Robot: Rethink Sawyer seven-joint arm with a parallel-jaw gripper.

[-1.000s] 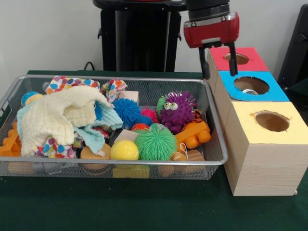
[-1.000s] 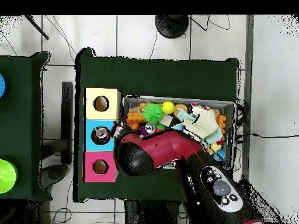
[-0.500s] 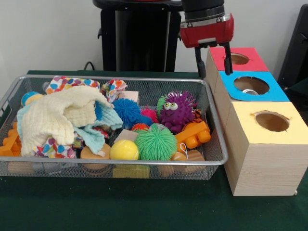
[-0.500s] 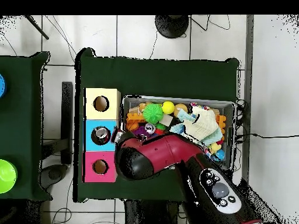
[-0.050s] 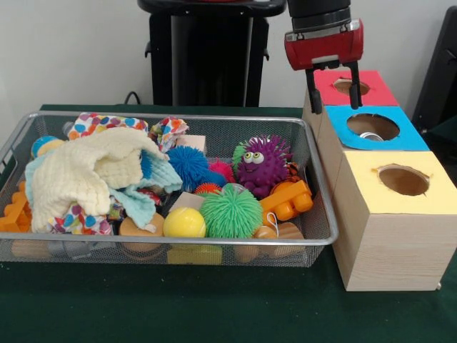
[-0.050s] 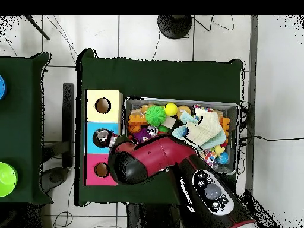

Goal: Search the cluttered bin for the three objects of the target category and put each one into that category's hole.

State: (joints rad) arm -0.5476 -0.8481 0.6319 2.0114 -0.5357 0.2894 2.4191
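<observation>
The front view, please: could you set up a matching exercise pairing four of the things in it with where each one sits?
Things:
1. purple ball with eyes
2. yellow ball
3. cream cloth
4. gripper

Places:
A. draped over the toys at the basket's left side
B. above the blue box, fingers apart, holding nothing
C. near the basket's right wall, behind the orange block
D. at the basket's front, just left of the green spiky ball

Pairs: 1-C, 2-D, 3-A, 4-B
</observation>
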